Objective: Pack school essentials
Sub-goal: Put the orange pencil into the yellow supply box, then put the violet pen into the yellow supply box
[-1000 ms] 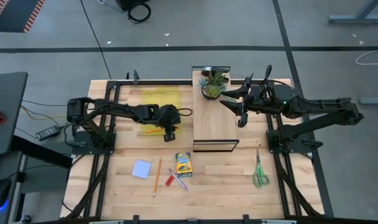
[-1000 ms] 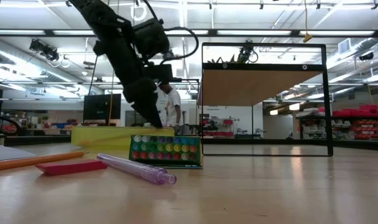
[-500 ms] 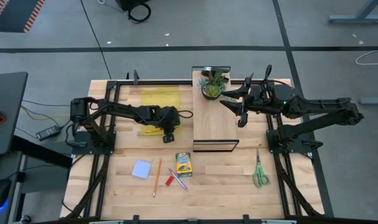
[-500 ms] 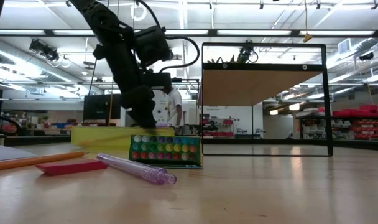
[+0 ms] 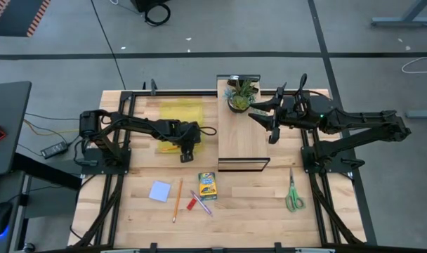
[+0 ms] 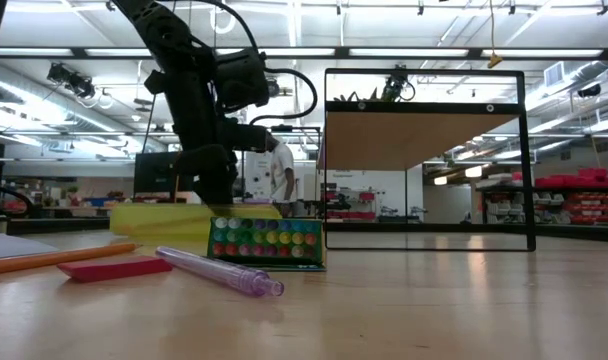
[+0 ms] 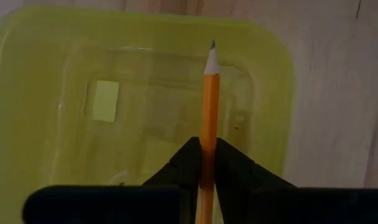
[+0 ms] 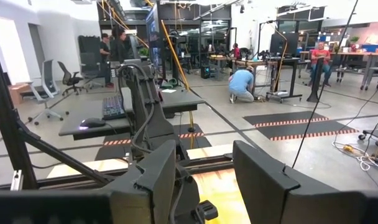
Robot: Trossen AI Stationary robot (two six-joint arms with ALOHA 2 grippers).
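Since the earlier frames we find the left gripper (image 5: 186, 146) has drawn in toward the yellow-green container (image 5: 177, 116) at the table's far left and closed on an orange pencil (image 7: 209, 99). We see the pencil sharpened, tip over the translucent container, which holds a pale square label (image 7: 104, 101). Second pencil (image 5: 177, 199), blue notepad (image 5: 159, 191), crayon box (image 5: 208, 184), red eraser and purple pen lie near centre; scissors (image 5: 293, 191) lie right. Right gripper (image 5: 272, 121) hovers, fingers parted, beside the potted plant (image 5: 240, 93).
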